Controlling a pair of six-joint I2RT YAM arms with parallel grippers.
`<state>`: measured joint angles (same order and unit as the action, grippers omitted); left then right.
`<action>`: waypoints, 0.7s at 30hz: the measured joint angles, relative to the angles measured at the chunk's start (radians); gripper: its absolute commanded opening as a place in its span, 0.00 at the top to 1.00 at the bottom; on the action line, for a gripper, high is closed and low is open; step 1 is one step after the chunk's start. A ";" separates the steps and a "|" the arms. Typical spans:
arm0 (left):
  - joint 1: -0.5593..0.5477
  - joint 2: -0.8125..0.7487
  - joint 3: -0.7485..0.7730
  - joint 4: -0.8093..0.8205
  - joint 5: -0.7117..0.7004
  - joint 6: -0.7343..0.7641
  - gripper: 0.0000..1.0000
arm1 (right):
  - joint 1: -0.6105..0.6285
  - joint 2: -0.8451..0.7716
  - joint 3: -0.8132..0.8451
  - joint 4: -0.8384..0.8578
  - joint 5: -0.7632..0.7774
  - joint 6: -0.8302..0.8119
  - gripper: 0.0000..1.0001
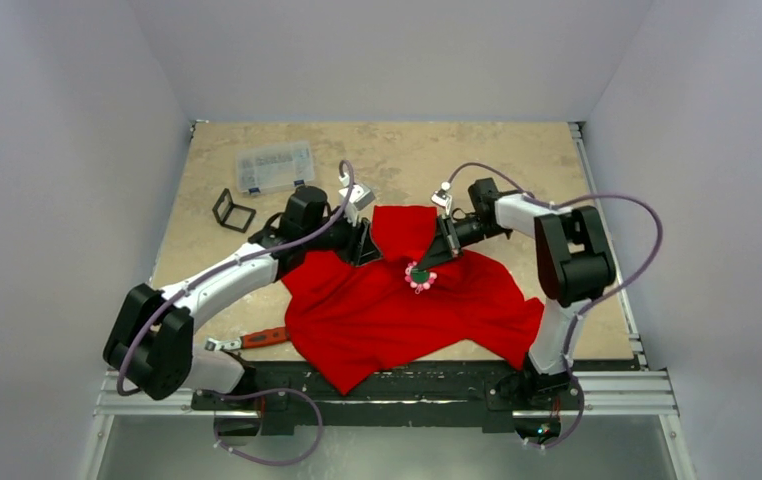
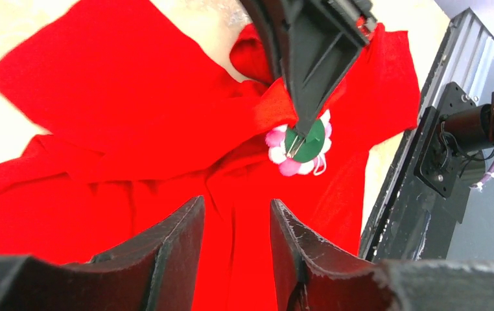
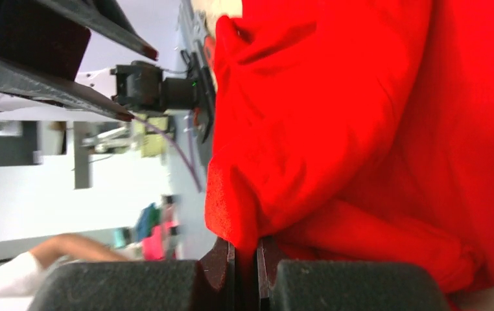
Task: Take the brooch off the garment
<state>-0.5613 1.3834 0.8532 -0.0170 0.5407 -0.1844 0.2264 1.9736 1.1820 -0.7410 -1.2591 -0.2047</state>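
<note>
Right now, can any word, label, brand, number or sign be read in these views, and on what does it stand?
No text can be read in any view.
Clear compartment box: if it has a label, it is too small to read.
Garment: plain red cloth with no print showing.
Brooch: its green back shows in the left wrist view and has no legible marking.

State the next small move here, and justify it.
Probably close the left gripper on the garment beneath it. It is open over the cloth, while the right gripper is shut on the brooch, which sits against the cloth, so pulling alone might drag the garment.
</note>
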 measured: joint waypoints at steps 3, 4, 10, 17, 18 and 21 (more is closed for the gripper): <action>0.016 -0.046 -0.013 -0.002 -0.003 0.013 0.52 | 0.000 -0.139 -0.061 0.188 0.060 0.116 1.00; 0.021 -0.068 -0.023 0.000 0.009 0.029 0.49 | 0.000 -0.177 -0.083 0.256 0.074 0.142 1.00; 0.023 -0.140 -0.064 0.021 0.179 0.160 0.63 | 0.003 -0.308 -0.227 0.571 0.126 0.258 1.00; 0.003 -0.044 -0.089 0.161 0.245 0.280 0.72 | 0.017 -0.314 -0.296 0.789 0.139 0.367 1.00; -0.002 -0.026 -0.097 0.193 0.240 0.283 0.72 | 0.019 -0.315 -0.304 0.808 0.139 0.377 1.00; -0.020 0.035 -0.099 0.276 0.214 0.280 0.72 | 0.023 -0.327 -0.325 0.841 0.139 0.402 1.00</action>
<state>-0.5812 1.4189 0.7540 0.2592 0.7544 0.0959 0.2489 1.6466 0.8574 0.0998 -1.1198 0.1974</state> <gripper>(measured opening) 0.282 0.074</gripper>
